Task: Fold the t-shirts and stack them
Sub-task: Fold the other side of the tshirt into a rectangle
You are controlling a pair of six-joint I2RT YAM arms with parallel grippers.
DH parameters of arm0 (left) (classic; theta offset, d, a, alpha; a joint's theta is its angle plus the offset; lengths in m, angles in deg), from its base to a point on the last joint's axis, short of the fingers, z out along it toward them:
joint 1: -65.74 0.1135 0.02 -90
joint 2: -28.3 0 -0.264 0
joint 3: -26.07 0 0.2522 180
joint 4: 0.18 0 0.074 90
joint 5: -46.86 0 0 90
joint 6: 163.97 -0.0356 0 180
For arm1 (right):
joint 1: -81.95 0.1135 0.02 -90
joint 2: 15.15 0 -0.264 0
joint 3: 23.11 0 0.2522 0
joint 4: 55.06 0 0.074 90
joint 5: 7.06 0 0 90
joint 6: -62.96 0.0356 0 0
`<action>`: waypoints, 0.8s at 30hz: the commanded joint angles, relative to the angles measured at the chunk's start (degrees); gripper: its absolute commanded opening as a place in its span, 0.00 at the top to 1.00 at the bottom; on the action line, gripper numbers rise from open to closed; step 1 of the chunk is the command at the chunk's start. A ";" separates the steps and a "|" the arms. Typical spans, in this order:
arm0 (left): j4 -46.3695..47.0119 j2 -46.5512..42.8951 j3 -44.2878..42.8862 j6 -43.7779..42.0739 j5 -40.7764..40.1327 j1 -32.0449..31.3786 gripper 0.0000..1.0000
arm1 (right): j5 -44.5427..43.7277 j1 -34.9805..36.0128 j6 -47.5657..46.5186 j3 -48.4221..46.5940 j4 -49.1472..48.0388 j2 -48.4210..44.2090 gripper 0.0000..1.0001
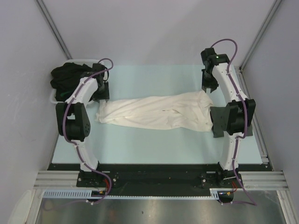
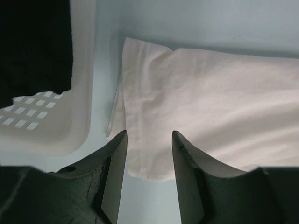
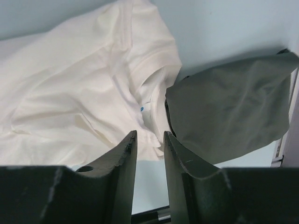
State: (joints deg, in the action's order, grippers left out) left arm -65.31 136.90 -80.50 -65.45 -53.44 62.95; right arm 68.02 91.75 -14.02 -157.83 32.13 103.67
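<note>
Top external view: the cream tee (image 1: 156, 113) lies bunched across mid-table. Left gripper (image 2: 149, 135) hovers over its 9 o'clock end, jaws apart. Right gripper (image 3: 150, 134) is at 3 o'clock, fingers slightly parted, empty, beside a grey tee (image 3: 229, 116). Black tees (image 1: 70, 77) fill the tub (image 2: 81, 70) at 10 o'clock.

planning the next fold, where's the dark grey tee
In the right wrist view, the dark grey tee lies near the table's right edge, beside the cream tee's collar end.

soft matt cream cloth t-shirt (image 1: 159, 113), perforated plastic tub (image 2: 79, 116)
</note>
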 commanded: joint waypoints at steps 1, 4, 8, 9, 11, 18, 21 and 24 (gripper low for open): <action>2.24 3.98 -3.16 0.01 0.20 -0.29 0.49 | -3.36 -0.40 -2.47 -5.24 0.40 -0.61 0.66; 1.02 7.50 -5.97 0.19 0.20 -0.29 0.48 | -2.22 -1.36 -2.21 -3.84 0.05 -1.67 0.65; 1.19 9.70 -7.29 0.01 -0.68 -0.29 0.46 | -1.35 -2.24 -2.29 -3.22 -0.30 -2.37 0.65; 1.19 10.31 -7.64 -0.07 -1.72 -0.29 0.45 | -1.08 -2.42 -2.38 -3.05 -0.30 -2.63 0.65; 1.19 10.93 -8.34 -0.77 -2.61 -0.29 0.42 | -0.64 -2.95 -2.29 -2.96 -0.39 -2.81 0.65; 1.54 14.27 -8.87 -1.83 -4.63 -0.03 0.44 | 0.68 -3.91 -2.38 -1.90 -0.92 -3.16 0.65; 1.63 15.42 -8.70 -1.75 -4.63 0.06 0.44 | 1.38 -4.00 -2.29 -2.08 -0.92 -2.81 0.65; 2.33 15.51 -7.56 -1.66 -4.29 0.15 0.43 | 2.08 -4.53 -2.29 -1.99 -0.92 -2.90 0.64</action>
State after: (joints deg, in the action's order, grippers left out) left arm -64.16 151.89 -87.56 -66.50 -56.52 62.82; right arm 68.87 87.80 -15.75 -159.52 31.85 103.65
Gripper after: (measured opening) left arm 0.561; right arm 0.352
